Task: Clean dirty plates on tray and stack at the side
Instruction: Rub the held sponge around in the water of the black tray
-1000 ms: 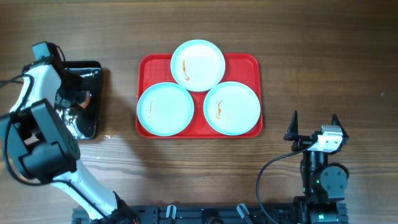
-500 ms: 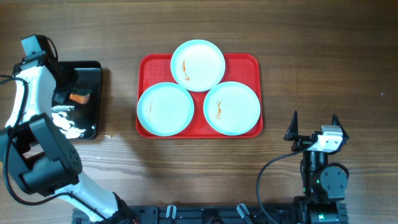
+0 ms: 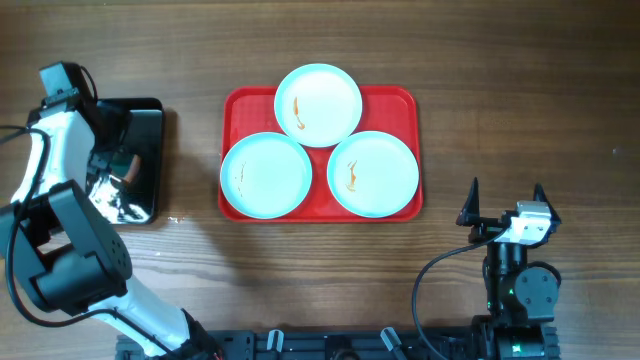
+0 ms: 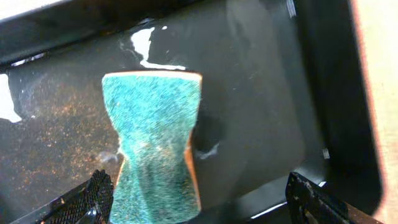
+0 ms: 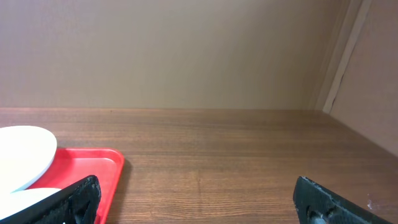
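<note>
Looking down on it, the whole setup sat on a brown wood-grain table (image 3: 520, 80), and the right wrist view showed a plain beige wall (image 5: 186, 50) behind it with a corner off to the right. The red tray (image 3: 405, 100) lay about mid-table with all three plates on it in a triangle, edges just about touching. The top plate (image 3: 318, 105) hung over the tray's far rim and had an orange streak on its left half. The left plate (image 3: 266, 175) poked a bit past the tray's left edge with only a faint mark near its rim. The right plate (image 3: 373, 173) had an orange smear left of centre. Well apart to the left was the black tray (image 3: 150, 150), wet and shiny with white glints, and a sponge (image 4: 155, 143) lay flat in it, teal scrubby side up with an orange edge showing, pinched in at the waist. The left gripper (image 4: 205, 196) hung right over that sponge with its jaws spread wide, one tip beside the sponge's left edge, the other well clear on the right, gripping nothing. The right gripper (image 3: 506, 190) sat near the table's front right corner, jaws fully spread and empty, near the red tray's corner but not touching it.
</note>
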You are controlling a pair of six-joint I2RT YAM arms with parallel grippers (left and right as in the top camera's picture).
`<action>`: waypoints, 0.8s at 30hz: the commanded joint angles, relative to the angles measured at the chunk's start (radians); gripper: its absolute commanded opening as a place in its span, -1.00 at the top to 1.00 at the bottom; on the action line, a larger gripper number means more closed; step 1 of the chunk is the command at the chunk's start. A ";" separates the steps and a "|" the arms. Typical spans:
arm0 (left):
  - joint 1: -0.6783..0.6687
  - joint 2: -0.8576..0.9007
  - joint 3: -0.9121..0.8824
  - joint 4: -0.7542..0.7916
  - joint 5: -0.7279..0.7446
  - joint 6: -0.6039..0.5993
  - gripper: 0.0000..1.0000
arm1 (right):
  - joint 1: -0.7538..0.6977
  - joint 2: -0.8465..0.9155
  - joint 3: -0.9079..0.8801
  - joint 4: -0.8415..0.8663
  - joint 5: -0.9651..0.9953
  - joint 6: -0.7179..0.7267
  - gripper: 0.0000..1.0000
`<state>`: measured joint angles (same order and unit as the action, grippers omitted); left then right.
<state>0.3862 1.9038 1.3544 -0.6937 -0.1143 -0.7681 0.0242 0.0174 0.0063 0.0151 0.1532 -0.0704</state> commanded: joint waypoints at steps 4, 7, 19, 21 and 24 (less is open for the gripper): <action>-0.002 -0.005 -0.074 0.034 -0.002 0.001 -0.73 | -0.006 -0.010 -0.001 0.004 -0.015 -0.008 -0.99; -0.002 -0.004 -0.098 0.060 -0.003 0.001 -0.73 | -0.006 -0.010 -0.001 0.004 -0.015 -0.008 -0.99; -0.002 0.010 -0.111 0.097 -0.003 0.001 -0.67 | -0.006 -0.010 -0.001 0.004 -0.015 -0.008 -0.99; -0.002 0.023 -0.111 0.105 -0.004 0.002 -0.66 | -0.006 -0.010 -0.001 0.004 -0.015 -0.008 -0.99; 0.001 0.041 -0.111 0.128 -0.021 0.010 -0.65 | -0.006 -0.010 -0.001 0.004 -0.015 -0.008 -0.99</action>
<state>0.3862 1.9076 1.2533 -0.5865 -0.1146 -0.7681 0.0242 0.0174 0.0063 0.0151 0.1532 -0.0704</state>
